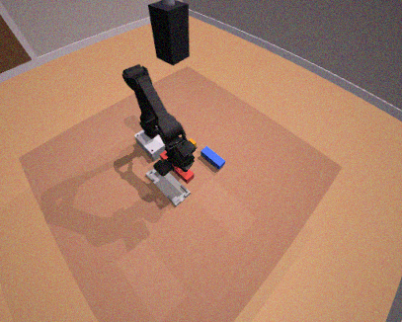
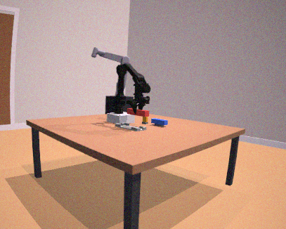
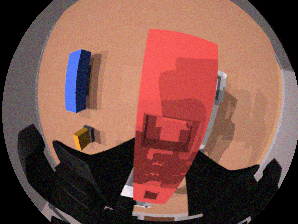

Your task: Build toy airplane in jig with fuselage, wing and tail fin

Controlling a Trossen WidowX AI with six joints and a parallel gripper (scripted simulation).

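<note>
The gripper (image 1: 175, 166) (image 2: 135, 110) (image 3: 162, 160) stands about half open, its fingers closed on the sides of the red fuselage (image 1: 186, 175) (image 2: 140, 112) (image 3: 177, 60), which it holds level above the worktop (image 1: 263, 163) (image 2: 127, 144) (image 3: 115, 30), the socket facing up. In the top view, the gray jig (image 1: 168, 188) (image 2: 128, 128) (image 3: 211, 125) lies on the side of the fuselage toward the left corner, with nothing seated in it. Toward the right corner lies the blue block (image 1: 212, 157) (image 2: 159, 122) (image 3: 76, 81), and near it, closer to the far corner, stands the small yellow piece (image 1: 193, 143) (image 2: 145, 119) (image 3: 81, 140).
</note>
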